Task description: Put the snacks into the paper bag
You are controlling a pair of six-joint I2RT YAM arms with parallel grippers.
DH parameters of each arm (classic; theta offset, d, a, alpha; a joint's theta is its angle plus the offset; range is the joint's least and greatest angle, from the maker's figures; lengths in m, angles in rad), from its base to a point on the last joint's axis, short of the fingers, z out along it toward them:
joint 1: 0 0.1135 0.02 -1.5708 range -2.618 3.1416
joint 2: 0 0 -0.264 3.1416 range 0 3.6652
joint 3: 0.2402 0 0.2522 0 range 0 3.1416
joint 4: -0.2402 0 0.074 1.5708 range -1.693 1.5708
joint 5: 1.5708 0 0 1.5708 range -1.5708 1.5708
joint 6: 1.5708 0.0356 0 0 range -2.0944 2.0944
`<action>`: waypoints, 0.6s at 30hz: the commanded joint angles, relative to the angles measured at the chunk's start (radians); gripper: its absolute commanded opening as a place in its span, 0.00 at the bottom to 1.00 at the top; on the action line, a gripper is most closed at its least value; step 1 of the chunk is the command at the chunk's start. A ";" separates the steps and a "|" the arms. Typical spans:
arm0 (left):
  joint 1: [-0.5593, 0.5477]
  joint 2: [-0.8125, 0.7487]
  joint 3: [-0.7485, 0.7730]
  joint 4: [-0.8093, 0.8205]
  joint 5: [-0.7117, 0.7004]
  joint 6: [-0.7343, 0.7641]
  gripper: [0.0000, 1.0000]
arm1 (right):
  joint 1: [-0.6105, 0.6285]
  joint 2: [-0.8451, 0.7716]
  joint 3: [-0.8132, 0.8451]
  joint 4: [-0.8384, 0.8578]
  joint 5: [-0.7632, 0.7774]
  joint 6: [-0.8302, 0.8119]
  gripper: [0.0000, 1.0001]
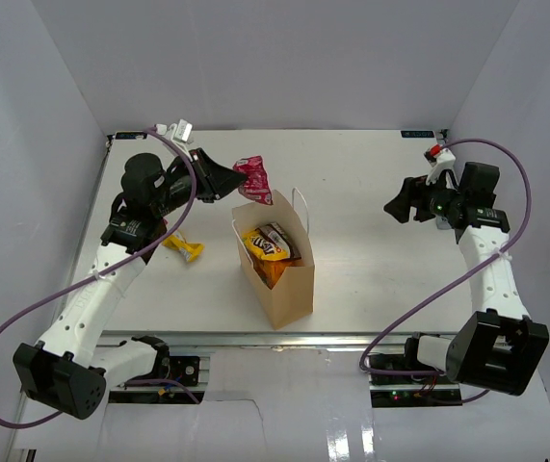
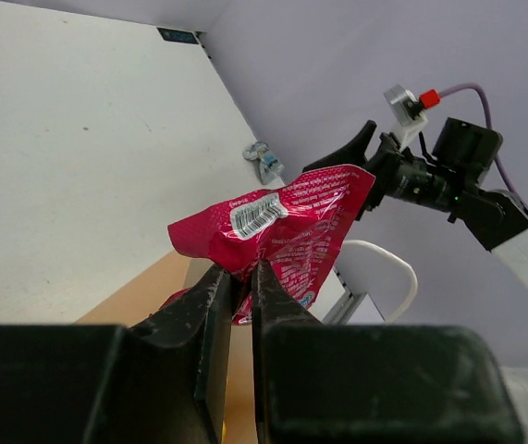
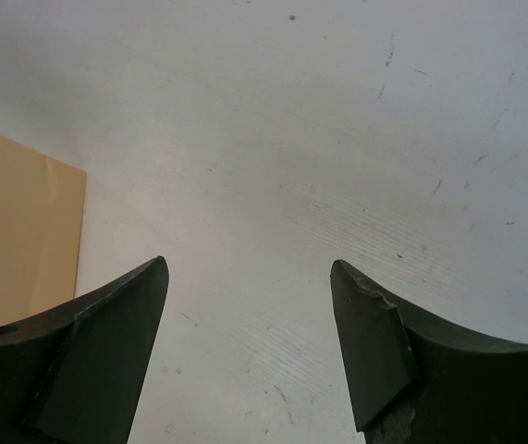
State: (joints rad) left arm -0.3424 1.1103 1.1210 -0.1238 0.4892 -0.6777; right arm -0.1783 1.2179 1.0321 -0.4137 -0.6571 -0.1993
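table (image 1: pixel 380 250): white and flat, with pale walls on three sides.
paper bag (image 1: pixel 286 289): tan, standing upright near the table's middle, its top open.
yellow packet (image 1: pixel 184 249): lying flat on the table, left of the bag and apart from it.

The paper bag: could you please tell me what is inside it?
The paper bag holds a yellow pack, a dark pack beside it and an orange bag partly under them. Anything deeper is covered by these and the walls.
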 commanded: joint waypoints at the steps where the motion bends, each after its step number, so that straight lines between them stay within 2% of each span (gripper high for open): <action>1: 0.002 -0.003 -0.001 0.053 0.129 0.012 0.24 | -0.024 -0.001 -0.003 0.010 0.048 -0.009 0.77; 6: 0.002 0.005 -0.029 0.059 0.213 -0.002 0.32 | -0.033 0.045 0.013 0.012 0.158 0.012 0.77; 9: 0.002 -0.006 -0.044 0.058 0.212 0.000 0.45 | -0.035 0.083 0.035 0.012 0.272 0.060 0.79; 10: 0.002 -0.012 -0.047 0.053 0.195 0.003 0.49 | -0.033 0.095 0.055 0.009 0.305 0.076 0.83; 11: 0.002 -0.021 -0.049 0.052 0.187 0.007 0.57 | -0.033 0.118 0.065 0.009 0.394 0.116 0.85; 13: 0.002 -0.033 -0.050 0.049 0.157 0.024 0.63 | -0.033 0.147 0.085 0.007 0.479 0.141 0.90; 14: 0.002 -0.043 -0.050 0.040 0.144 0.030 0.68 | -0.030 0.166 0.107 0.006 0.575 0.150 0.90; 16: 0.002 -0.052 -0.044 0.020 0.114 0.056 0.71 | -0.024 0.235 0.137 -0.010 0.674 0.166 0.90; 17: 0.002 -0.056 -0.041 0.010 0.068 0.064 0.73 | -0.023 0.261 0.166 -0.011 0.792 0.170 0.90; 18: 0.002 -0.069 -0.040 0.001 0.040 0.073 0.77 | -0.017 0.322 0.184 -0.016 0.841 0.173 0.90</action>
State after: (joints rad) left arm -0.3424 1.0931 1.0706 -0.1036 0.6109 -0.6495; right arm -0.2039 1.4654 1.1400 -0.4252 -0.0879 -0.0685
